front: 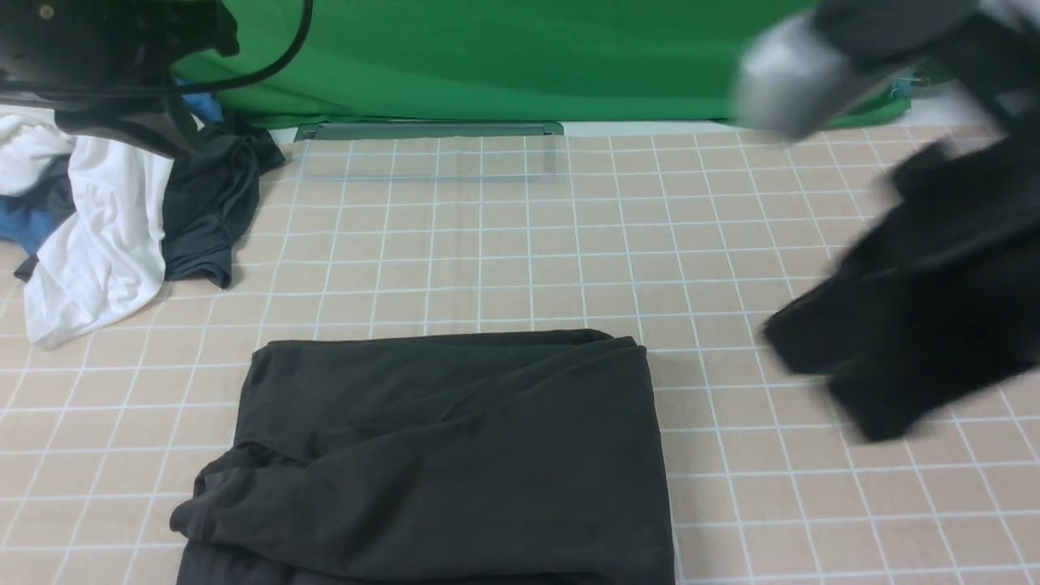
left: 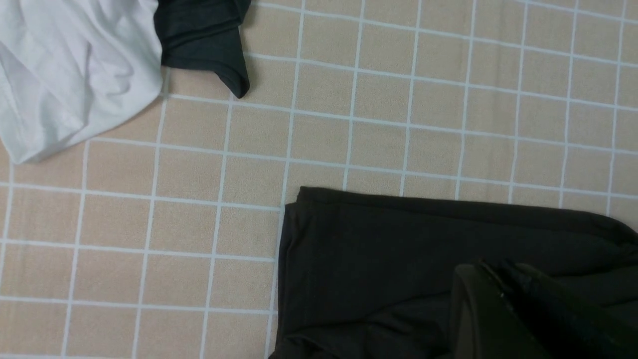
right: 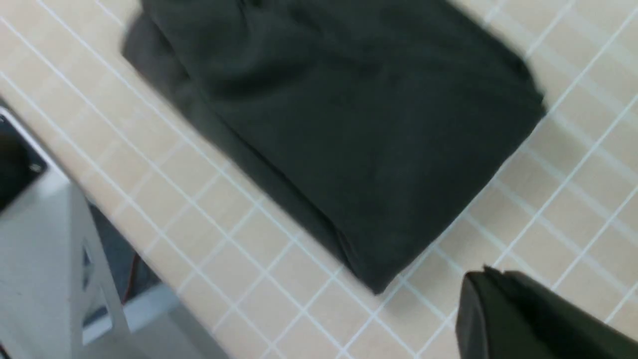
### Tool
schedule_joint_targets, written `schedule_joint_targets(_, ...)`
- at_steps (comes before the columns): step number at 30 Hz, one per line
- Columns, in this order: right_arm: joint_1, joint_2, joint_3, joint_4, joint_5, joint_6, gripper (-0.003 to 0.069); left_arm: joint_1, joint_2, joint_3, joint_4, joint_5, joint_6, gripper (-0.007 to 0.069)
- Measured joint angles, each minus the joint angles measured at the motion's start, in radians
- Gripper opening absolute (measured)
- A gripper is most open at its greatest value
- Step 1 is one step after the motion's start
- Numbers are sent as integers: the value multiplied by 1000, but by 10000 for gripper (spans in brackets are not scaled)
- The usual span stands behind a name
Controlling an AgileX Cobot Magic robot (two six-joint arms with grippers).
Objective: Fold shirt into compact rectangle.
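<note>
Even soft overhead light, faint shadows, no glare, right arm (front: 910, 203) motion-blurred (front view), right wrist view smeared

No readable text, label, brand, number or sign shows on the folded shirt (front: 455, 455) or anywhere else.
</note>
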Motion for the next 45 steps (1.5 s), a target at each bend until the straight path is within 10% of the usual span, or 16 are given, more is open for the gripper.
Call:
schedule_joint_targets(10, 0, -545, 272, -3, -215, -204, 27, 0, 0, 0, -84, 0, 0, 16)
schedule_joint_targets(22, 0, -752, 809, -3, -961, -301, 27, 0, 0, 0, -85, -7, 13, 16)
schedule_joint_targets(45, -2, -752, 850, 0, -1065, -297, 94, 0, 0, 0, -74, -57, 19, 16)
